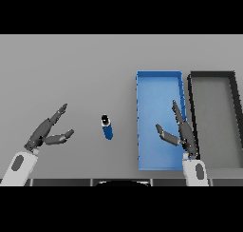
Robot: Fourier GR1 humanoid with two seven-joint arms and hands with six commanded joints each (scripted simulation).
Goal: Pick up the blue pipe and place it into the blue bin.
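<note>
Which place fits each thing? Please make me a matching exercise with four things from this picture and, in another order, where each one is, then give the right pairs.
Things:
1. blue pipe
2. blue bin
3. black bin
4. right hand

Places:
A. farthest right on the table
B. over the blue bin's right side
C. on the table between the left hand and the blue bin
D. directly left of the black bin

Pairs: 1-C, 2-D, 3-A, 4-B

A plain grey table [71,69] fills the view under even light
</note>
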